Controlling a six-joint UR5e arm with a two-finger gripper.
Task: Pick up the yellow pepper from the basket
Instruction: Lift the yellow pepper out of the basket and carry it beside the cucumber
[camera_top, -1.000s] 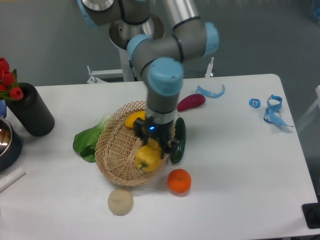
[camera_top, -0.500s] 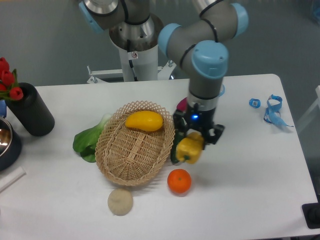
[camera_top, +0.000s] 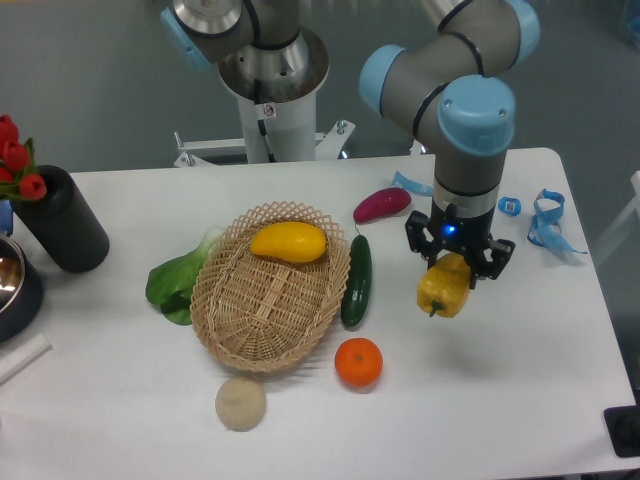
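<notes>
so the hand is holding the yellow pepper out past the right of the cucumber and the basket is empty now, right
Not quite. The hand does hold the yellow pepper right of the cucumber, but the basket isn't empty: the camera view shows a smooth oval yellow fruit lying in it.

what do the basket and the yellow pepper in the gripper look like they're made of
The basket looks like tan woven wicker, matte, with an open-weave rim and visible strands. The yellow pepper, held in the gripper, has smooth, slightly glossy skin with lobes; whether real or plastic, the picture cannot settle.
</notes>
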